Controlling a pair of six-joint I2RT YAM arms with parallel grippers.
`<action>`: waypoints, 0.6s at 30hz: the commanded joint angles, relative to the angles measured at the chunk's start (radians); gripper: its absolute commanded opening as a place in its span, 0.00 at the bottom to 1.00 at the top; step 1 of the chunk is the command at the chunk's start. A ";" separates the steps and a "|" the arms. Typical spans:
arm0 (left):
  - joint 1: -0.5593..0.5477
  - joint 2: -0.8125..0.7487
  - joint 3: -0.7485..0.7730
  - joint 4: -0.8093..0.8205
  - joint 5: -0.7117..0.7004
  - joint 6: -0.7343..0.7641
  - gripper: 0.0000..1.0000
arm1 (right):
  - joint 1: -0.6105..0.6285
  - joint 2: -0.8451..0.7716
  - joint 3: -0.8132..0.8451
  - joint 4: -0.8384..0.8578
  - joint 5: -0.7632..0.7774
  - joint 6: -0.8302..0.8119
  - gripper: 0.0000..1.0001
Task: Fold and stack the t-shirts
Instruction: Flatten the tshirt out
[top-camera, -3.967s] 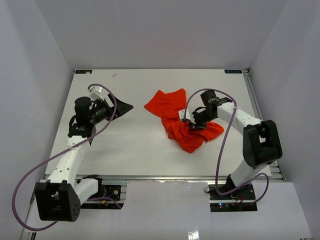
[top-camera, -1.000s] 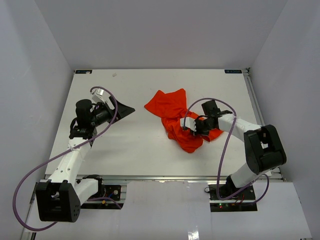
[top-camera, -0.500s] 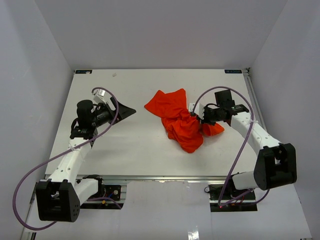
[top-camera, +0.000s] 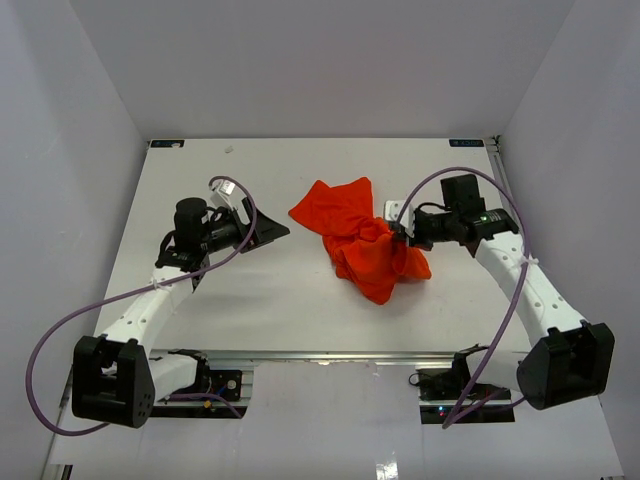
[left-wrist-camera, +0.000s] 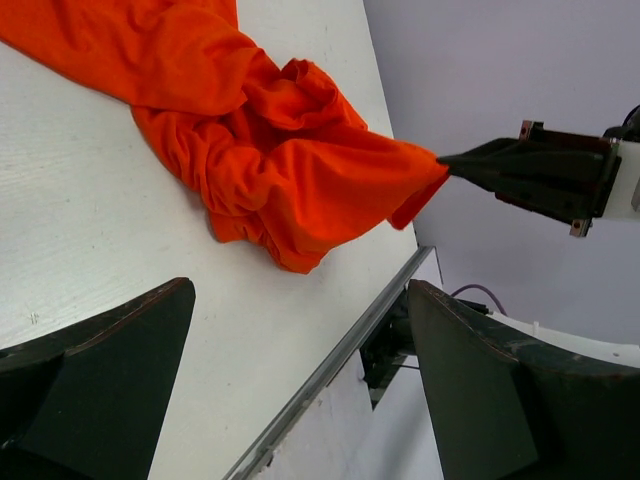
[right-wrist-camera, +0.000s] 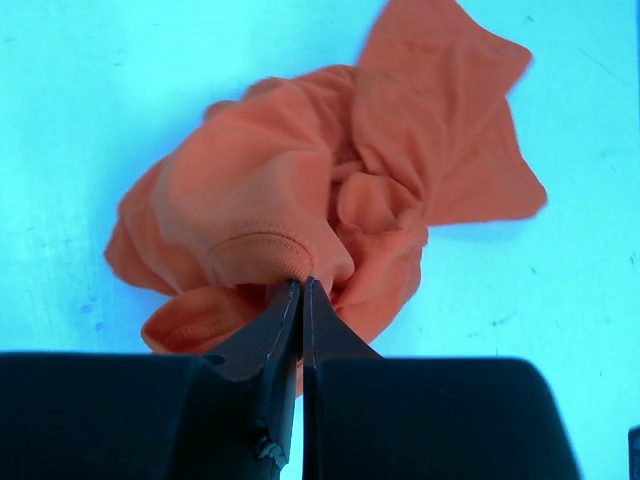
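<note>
The orange-red t-shirt (top-camera: 352, 238) lies crumpled on the white table (top-camera: 260, 300), right of the middle. My right gripper (top-camera: 403, 234) is shut on a hemmed edge at the t-shirt's right side, and that part is drawn up off the table. In the right wrist view the jaws (right-wrist-camera: 301, 284) are pinched together on the hem, with the bunched t-shirt (right-wrist-camera: 340, 190) beyond them. My left gripper (top-camera: 274, 230) is open, left of the t-shirt and apart from it. Its wrist view shows the t-shirt (left-wrist-camera: 270, 150) ahead, between wide-spread fingers (left-wrist-camera: 110, 380), and the right gripper's tip (left-wrist-camera: 470, 165) on the cloth.
A metal rail (left-wrist-camera: 330, 370) runs along the table's near edge. Grey walls (top-camera: 100, 150) close in the left, back and right sides. Purple cables (top-camera: 60, 340) loop from both arms. Bare tabletop lies in front of and behind the t-shirt.
The right gripper closed on the t-shirt's edge, then the arm rose, lifting that edge. The left arm moved right, closer to the t-shirt, still open.
</note>
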 joint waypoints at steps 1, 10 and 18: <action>-0.006 -0.011 0.026 0.032 0.012 0.015 0.98 | 0.065 -0.041 -0.008 -0.162 -0.071 -0.152 0.06; -0.006 -0.005 0.040 0.004 0.028 0.030 0.98 | 0.314 -0.052 -0.199 -0.105 0.011 -0.140 0.17; -0.006 0.000 0.077 -0.054 0.023 0.044 0.98 | 0.349 -0.015 -0.104 -0.037 0.000 -0.008 0.53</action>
